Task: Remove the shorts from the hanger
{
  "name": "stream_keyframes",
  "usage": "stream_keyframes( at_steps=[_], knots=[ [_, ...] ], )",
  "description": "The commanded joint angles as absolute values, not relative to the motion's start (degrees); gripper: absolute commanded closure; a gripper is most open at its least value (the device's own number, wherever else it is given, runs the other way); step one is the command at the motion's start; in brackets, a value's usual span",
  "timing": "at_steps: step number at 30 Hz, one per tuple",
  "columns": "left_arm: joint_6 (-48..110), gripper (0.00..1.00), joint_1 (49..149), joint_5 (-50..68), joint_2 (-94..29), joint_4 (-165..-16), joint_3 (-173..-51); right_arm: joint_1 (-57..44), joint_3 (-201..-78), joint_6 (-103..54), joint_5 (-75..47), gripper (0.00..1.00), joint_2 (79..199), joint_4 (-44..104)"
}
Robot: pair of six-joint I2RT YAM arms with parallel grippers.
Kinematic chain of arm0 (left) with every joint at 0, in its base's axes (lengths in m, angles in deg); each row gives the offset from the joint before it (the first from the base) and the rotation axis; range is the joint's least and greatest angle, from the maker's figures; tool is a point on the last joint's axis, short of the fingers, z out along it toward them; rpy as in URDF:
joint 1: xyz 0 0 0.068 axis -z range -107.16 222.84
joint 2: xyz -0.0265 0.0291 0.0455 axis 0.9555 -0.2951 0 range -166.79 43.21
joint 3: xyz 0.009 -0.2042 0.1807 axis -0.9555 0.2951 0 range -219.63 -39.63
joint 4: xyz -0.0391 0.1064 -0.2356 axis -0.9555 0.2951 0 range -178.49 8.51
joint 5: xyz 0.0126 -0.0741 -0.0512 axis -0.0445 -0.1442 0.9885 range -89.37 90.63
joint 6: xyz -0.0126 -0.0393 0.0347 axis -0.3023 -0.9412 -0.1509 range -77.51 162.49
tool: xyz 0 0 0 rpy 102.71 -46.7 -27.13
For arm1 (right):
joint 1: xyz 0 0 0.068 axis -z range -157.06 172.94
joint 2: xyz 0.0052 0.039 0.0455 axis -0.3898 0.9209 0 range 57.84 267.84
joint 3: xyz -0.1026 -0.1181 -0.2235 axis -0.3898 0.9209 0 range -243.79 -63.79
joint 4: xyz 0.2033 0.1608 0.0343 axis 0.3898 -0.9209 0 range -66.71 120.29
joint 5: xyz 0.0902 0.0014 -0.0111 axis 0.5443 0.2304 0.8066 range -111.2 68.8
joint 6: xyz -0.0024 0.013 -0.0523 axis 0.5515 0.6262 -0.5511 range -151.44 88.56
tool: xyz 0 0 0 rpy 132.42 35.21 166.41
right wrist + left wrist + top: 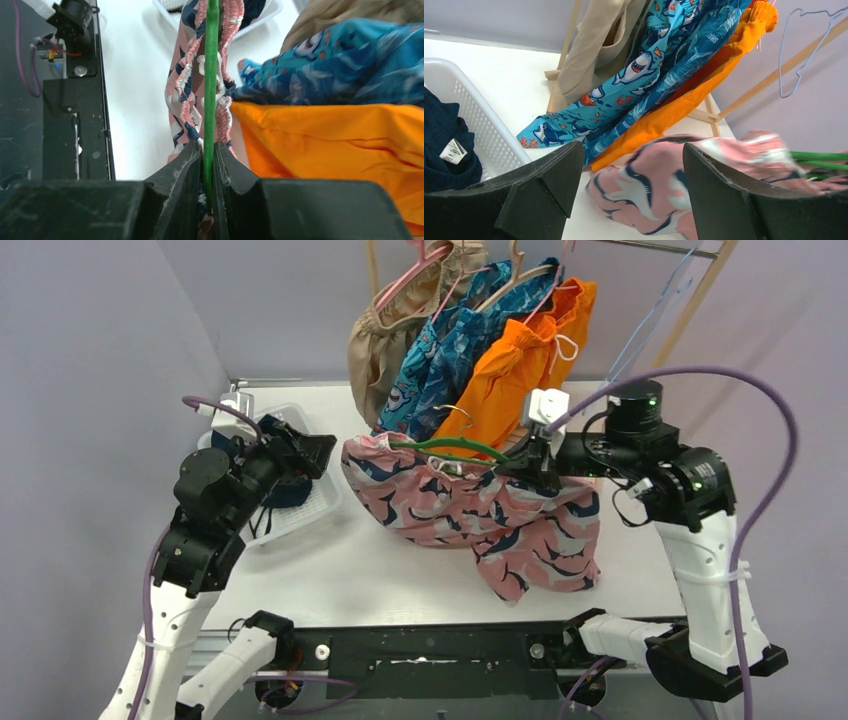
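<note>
Light is bright, even and diffuse in all three views; you get no hard shadows. Top view: the bench (330, 570) reads near white with mild glare, and only a soft shadow lies under the pink shorts (470, 510). Left wrist view: the fingers (544, 190) of your left pincer (633, 155) are crisp, while the pink shorts and green hanger (819, 159) smear into blur. Right wrist view: the right pincer (207, 150) is dark and grainy, and the orange shorts (325, 140) behind it are soft.

The pink shark-print shorts (470, 510) look like soft matt cloth, the green hanger (210, 75) matt and fuzzy, like velvet. We see perforated white plastic in the basket (484, 135), bare wood in the rack strut (774, 78), and scuffed matt black fingers (175, 185) on the right gripper (208, 148).
</note>
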State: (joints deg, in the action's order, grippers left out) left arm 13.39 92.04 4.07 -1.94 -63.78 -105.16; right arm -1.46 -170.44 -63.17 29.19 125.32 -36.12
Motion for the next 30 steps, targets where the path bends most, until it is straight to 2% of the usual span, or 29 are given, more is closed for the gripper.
stream_keyframes(
  at_steps=[1,6,9,14,24,28,30],
  knots=[
    [14.46,0.28,92.18,3.06,-1.26,-65.9,-105.68,-1.02,-159.91,-59.85,27.19,1.0,126.02,-28.78],
    [15.42,0.28,92.19,10.66,-4.88,-65.88,-103.76,-0.5,-144.31,-49.19,22.03,1.0,122.73,-12.0],
    [15.73,0.28,92.32,15.48,-9.61,-64.29,-103.07,-0.38,-141.56,-47.61,22.31,1.0,123.04,-9.78],
    [14.63,0.29,94.61,16.96,-14.63,-64.36,-101.07,-0.43,-139.06,-46.12,23.2,1.0,123.8,-9.66],
    [9.45,0.33,103.78,8.22,-18.72,-69.4,-101.92,-1.73,-133.63,-40.1,25.23,1.0,122.36,-6.5],
    [8.6,0.35,104.35,4.71,-21.93,-64.45,-102.25,-2.42,-132.54,-38.39,25.39,1.0,121.85,-4.39],
    [8.1,0.4,104.38,3.81,-22.85,-63.86,-102.2,-3.18,-132.54,-37.94,25.72,1.0,121.96,-4.08]
  ],
)
